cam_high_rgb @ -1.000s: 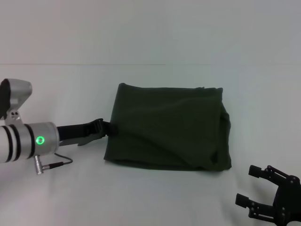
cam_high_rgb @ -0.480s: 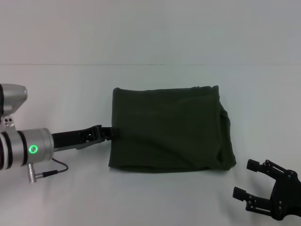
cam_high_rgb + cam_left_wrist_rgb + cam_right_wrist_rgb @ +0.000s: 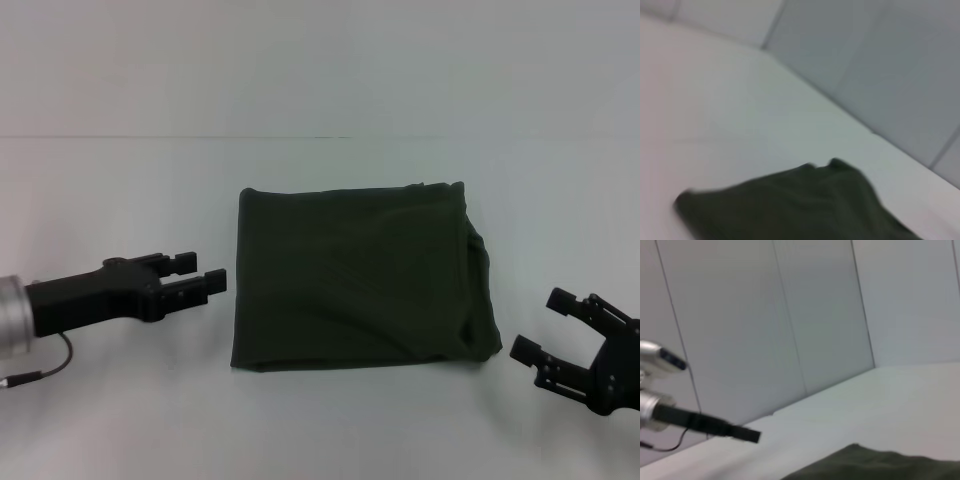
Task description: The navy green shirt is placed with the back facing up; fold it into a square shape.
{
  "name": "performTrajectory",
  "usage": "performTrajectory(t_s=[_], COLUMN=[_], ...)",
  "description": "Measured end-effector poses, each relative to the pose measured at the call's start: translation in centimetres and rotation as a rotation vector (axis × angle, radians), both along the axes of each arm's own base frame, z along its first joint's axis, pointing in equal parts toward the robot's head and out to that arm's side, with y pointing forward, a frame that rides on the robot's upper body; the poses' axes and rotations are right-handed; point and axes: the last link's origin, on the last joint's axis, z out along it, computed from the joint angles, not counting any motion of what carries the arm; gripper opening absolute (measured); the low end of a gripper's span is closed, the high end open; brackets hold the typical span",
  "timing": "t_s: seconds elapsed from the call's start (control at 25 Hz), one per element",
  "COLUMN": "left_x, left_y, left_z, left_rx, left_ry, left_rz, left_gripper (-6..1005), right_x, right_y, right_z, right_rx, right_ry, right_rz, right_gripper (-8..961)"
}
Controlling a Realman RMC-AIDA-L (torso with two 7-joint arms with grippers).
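Note:
The navy green shirt (image 3: 360, 280) lies flat on the white table as a folded, roughly square block, plain side up, with a thicker rumpled fold along its right edge. My left gripper (image 3: 205, 272) hovers just left of the shirt's left edge, open, holding nothing and clear of the cloth. My right gripper (image 3: 543, 324) hangs open near the front right, a little right of the shirt's front right corner. The left wrist view shows the shirt (image 3: 800, 210) low in the picture. The right wrist view shows the shirt (image 3: 880, 465) and the left arm's gripper (image 3: 747, 435) beyond it.
The white table (image 3: 120, 190) runs back to a pale panelled wall (image 3: 320, 60). A thin cable (image 3: 45, 365) hangs from the left wrist near the table's left front.
My left gripper has let go of the shirt's left edge and drawn back to the left. The right gripper has shifted slightly right and up. The shirt lies still.

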Motion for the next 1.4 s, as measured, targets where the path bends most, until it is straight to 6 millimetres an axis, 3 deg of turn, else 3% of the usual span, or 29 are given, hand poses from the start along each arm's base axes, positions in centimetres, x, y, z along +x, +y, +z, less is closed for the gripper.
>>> performTrajectory(t_s=[0.24, 0.48, 0.76, 0.92, 1.4], left_x=[0.5, -1.3, -2.7, -2.8, -2.4], left_y=[-4.2, -6.5, -9.8, -10.9, -10.8], left_z=[1.3, 0.3, -4.1, -5.5, -5.4], left_rx=[0.054, 0.063, 0.191, 0.204, 0.182], left_ry=[-0.002, 0.0, -0.032, -0.067, -0.084], left_rz=[-0.373, -0.354, -0.255, -0.221, -0.245], left_gripper=[666, 897, 948, 948, 948], right_x=[-0.2, -0.6, 1.0, 1.9, 2.1], right_y=[0.9, 0.2, -1.5, -1.8, -2.7], right_z=[-1.5, -3.1, -2.9, -2.0, -2.6], right_rx=[0.018, 0.012, 0.101, 0.183, 0.145], right_ry=[-0.032, -0.036, -0.118, -0.148, -0.174], right_rz=[-0.007, 0.013, 0.021, -0.01, 0.005], right_gripper=[941, 941, 940, 940, 940])
